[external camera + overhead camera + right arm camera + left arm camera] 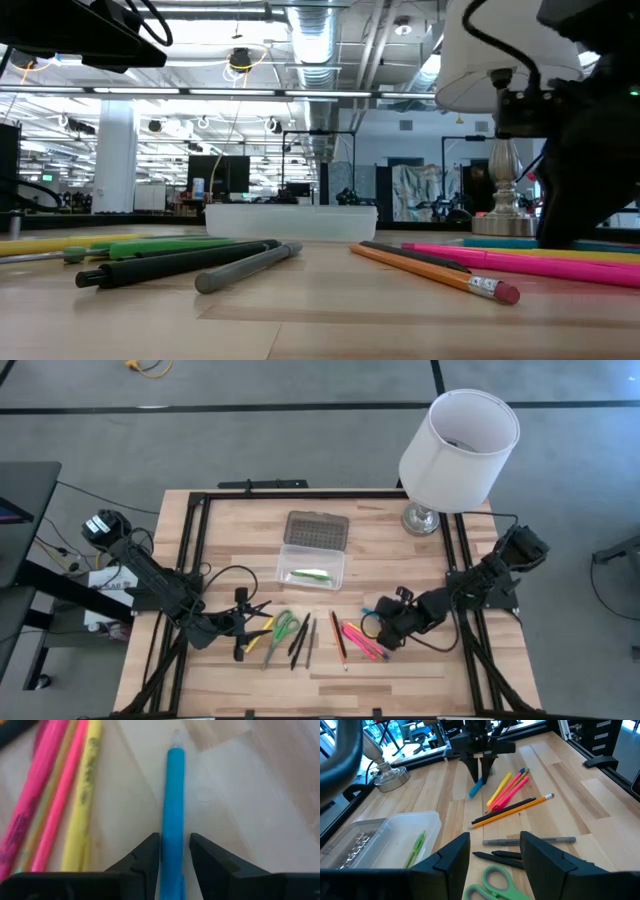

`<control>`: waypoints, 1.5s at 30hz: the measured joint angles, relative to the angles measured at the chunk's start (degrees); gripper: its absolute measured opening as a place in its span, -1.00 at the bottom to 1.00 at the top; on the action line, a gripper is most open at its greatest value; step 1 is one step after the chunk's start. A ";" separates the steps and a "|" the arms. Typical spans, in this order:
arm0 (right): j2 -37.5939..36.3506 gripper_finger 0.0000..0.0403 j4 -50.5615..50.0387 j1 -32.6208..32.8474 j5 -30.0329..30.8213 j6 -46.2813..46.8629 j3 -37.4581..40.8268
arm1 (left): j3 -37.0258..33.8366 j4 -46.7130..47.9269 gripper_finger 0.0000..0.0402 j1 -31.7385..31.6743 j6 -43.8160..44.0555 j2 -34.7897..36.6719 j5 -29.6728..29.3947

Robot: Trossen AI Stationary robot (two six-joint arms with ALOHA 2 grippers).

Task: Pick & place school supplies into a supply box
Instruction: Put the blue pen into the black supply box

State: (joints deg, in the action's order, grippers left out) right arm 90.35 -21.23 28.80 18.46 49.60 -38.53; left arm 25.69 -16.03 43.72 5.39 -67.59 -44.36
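Box holds one green pen; the rest lie loose; right gripper, fingers spread, straddles blue pen.

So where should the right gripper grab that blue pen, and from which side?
Grip the blue pen across its straight barrel, coming down from above: it lies flat on the table, apart from the yellow and pink pens beside it. The right gripper is already lined up, with a finger on either side of the barrel.
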 joint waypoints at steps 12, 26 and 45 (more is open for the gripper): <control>-0.02 -0.47 0.18 -0.56 -0.31 -1.68 0.00 | 0.00 0.07 -0.16 0.00 0.35 0.00 0.02; -0.17 -0.82 -1.76 -1.22 -3.22 -1.63 -0.19 | 0.00 0.07 -0.16 0.00 0.42 0.00 0.02; 0.20 -0.82 -11.54 -2.74 -10.41 -6.07 -6.12 | 0.00 0.07 -0.16 0.00 0.44 0.00 0.05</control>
State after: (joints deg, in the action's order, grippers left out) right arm 90.54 -32.78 26.06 8.06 43.53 -44.65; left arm 25.69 -15.97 43.72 5.82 -67.59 -44.31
